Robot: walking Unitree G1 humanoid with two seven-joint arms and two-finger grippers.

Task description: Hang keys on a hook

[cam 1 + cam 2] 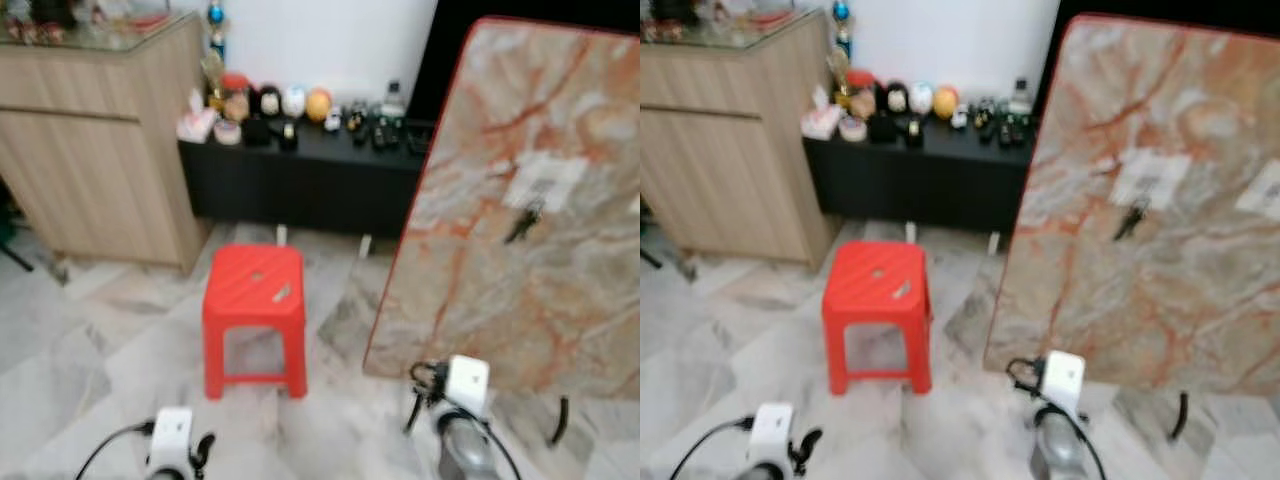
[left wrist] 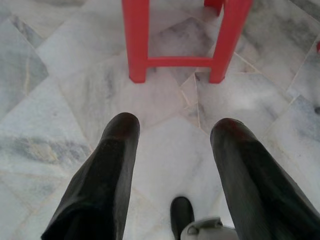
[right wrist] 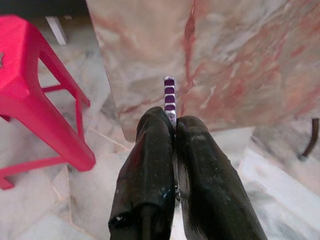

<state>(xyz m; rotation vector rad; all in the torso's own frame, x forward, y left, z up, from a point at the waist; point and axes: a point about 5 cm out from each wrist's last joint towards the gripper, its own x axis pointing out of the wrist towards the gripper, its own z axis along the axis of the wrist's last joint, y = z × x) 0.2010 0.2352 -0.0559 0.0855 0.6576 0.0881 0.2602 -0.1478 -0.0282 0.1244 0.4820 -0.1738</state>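
Marble floor (image 1: 90, 360), red stool (image 1: 255, 310) beside leaning marble slab (image 1: 520, 220), cluttered black bench (image 1: 300, 175) behind

Red stool (image 1: 254, 288), purple-striped key tag (image 3: 169, 95)

Open floor (image 1: 120, 350) ahead; red stool (image 1: 255, 300) and leaning marble slab (image 1: 520, 230) flank it

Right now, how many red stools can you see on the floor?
1. The red stool stands on the marble floor, in front of the black bench and left of the leaning marble slab.
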